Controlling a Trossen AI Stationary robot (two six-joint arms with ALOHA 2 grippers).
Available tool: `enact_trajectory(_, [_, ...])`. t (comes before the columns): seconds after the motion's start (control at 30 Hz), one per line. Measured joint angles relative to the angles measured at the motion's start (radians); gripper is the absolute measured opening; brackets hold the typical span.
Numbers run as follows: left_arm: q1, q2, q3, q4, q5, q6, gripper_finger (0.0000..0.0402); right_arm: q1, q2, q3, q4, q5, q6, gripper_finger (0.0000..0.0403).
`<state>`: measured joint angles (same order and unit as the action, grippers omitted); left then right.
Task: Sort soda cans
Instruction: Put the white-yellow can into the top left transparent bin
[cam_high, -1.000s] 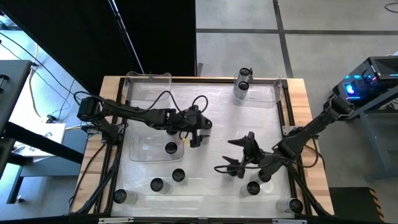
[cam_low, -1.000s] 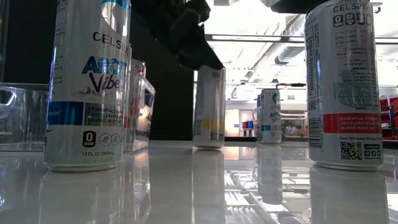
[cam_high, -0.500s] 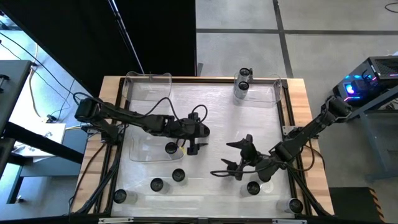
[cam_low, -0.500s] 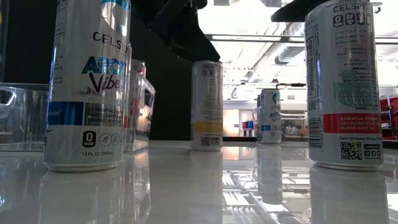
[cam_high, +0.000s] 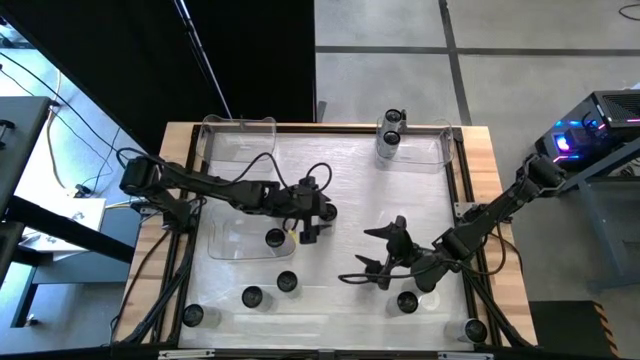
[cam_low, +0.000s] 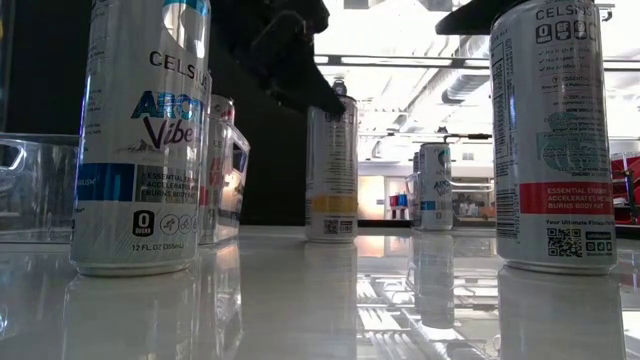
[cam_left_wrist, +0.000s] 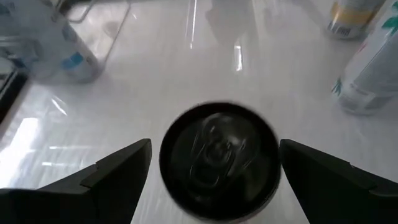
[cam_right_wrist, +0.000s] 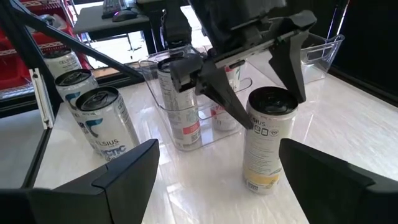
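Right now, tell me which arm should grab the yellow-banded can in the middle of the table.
Left. The left gripper hangs directly above the yellow-banded can, its open fingers straddling the can's top. The right gripper is open too, but stands off to the side, nearer the table's right front.

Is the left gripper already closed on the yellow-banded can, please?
No, the left gripper hangs open above the can, fingers clear on both sides.

The near left can (cam_low: 145, 135) reads "CELSIUS", "ARCTIC Vibe" and "12 FL OZ (355mL)"; the near right can (cam_low: 553, 135) shows "CELSIUS" (beside a QR code) and "ESSENTIAL ENERGY".
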<state>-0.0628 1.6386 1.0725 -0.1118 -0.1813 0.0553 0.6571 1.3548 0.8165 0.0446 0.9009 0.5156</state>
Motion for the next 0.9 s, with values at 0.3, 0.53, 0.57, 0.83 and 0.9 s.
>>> enact_trajectory(0.3, [0.004,-0.001,-0.014,0.051,0.053,0.007,0.0329,0.000,0.000,0.000,0.000,0.000,0.000,0.0328])
enact_trajectory(0.53, [0.020,0.019,-0.012,0.064,0.087,0.000,0.0276,0.000,0.000,0.000,0.003,0.000,0.001,0.0328])
enact_trajectory(0.57, [0.020,0.019,-0.012,0.062,0.087,0.000,0.0268,0.000,0.000,0.000,0.003,0.000,0.001,0.0328])
enact_trajectory(0.83, [0.019,-0.029,0.012,0.033,-0.007,0.055,0.0248,0.000,0.000,0.000,0.004,-0.012,0.001,0.0328])
enact_trajectory(0.9, [0.028,-0.079,0.035,0.033,-0.059,0.085,0.0248,0.000,0.000,0.000,0.003,-0.014,0.001,0.0328])
